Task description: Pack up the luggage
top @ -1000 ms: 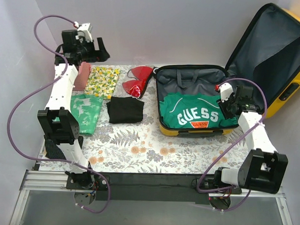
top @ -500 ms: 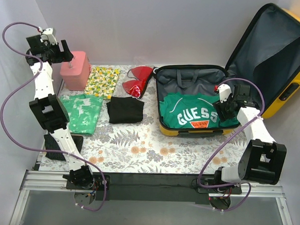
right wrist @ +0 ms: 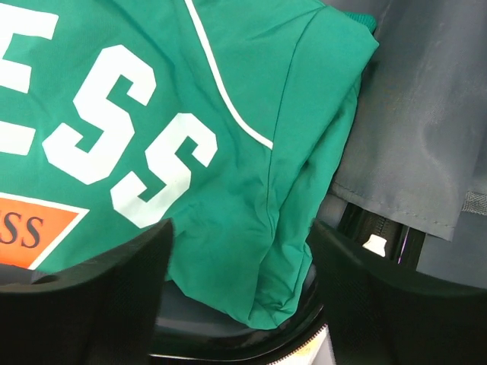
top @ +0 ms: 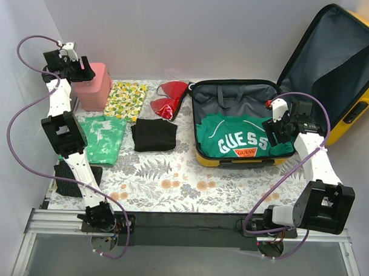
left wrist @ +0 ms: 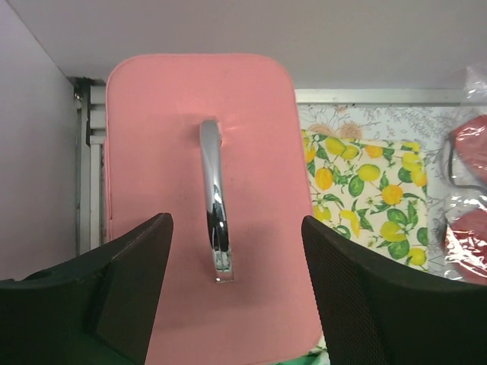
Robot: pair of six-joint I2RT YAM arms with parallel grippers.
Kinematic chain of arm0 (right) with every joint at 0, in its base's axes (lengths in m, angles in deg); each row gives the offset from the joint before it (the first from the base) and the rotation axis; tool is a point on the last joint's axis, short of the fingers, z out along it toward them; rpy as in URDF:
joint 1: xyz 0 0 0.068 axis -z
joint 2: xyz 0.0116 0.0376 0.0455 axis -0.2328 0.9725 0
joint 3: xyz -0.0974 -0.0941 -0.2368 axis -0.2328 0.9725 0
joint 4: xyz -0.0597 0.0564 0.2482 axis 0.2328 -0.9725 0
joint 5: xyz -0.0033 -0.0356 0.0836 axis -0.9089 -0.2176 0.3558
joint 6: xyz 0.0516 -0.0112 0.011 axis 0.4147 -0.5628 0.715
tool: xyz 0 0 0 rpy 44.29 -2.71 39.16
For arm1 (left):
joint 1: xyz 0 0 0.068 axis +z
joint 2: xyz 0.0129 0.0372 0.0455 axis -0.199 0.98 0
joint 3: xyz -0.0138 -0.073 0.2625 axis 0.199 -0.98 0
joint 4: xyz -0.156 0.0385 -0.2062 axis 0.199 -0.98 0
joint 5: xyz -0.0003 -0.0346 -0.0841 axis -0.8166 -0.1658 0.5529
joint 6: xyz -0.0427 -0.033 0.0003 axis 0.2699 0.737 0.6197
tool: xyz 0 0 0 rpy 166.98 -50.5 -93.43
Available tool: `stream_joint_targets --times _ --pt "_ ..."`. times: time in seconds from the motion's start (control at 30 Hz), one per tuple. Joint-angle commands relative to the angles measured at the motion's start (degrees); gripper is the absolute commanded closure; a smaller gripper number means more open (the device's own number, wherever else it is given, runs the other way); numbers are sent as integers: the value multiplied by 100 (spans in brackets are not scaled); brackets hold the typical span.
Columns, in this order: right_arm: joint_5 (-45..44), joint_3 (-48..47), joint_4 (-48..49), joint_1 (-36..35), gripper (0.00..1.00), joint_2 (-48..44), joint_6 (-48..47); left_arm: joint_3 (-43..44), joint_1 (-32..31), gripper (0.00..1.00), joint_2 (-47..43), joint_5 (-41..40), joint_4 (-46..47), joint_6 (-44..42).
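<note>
Luggage (top: 336,61) holds one green shirt (top: 236,137), lid open.

White left arm (top: 60,98) and right arm (top: 315,158), black joint blocks (top: 63,134), looping purple cables (top: 8,141); left hand (left wrist: 234,228) and right hand (right wrist: 240,228) matte black.

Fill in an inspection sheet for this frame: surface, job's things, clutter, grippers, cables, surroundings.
Surface: floral cloth covering the table.
Job's things: yellow luggage open, lid raised at right; green GUESS shirt lying inside.
Clutter: pink case, lemon-print cloth, red item, black garment, green patterned garment, all outside the luggage.
Grippers: left gripper open above the pink case's chrome handle; right gripper open over the shirt's right edge.
Cables: purple cables loop off both arms; no snag seen.
Surroundings: plain white walls.
</note>
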Motion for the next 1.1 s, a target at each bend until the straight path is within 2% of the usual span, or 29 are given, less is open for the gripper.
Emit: stream_joint_targets --times 0.0,0.13,0.23,0.33,0.4,0.6,0.77,0.93,1.07 --pt "157 -355 -64 -14 20 -115 135 187 10 33 18 -46 85 -48" --pt "254 -478 -108 -14 16 -115 214 187 10 40 158 -142 68 -75" --pt "368 -531 -135 -14 16 -141 250 213 19 55 212 -116 111 -75" --pt "500 -584 -179 -14 16 -220 293 284 19 79 212 6 269 83" --pt "640 -619 -196 -14 15 -238 337 442 2 100 220 155 392 206" --pt "851 -733 -214 -14 15 -431 399 969 -69 100 45 411 1095 698" --pt "1176 -795 -196 -14 14 -616 557 961 -402 100 -420 788 1948 831" --pt "1502 -935 -179 -14 11 -747 821 506 -1166 100 -1122 1166 2572 778" --pt "1581 -988 -205 -14 9 -818 1023 144 -2026 100 -1519 1404 3099 787"
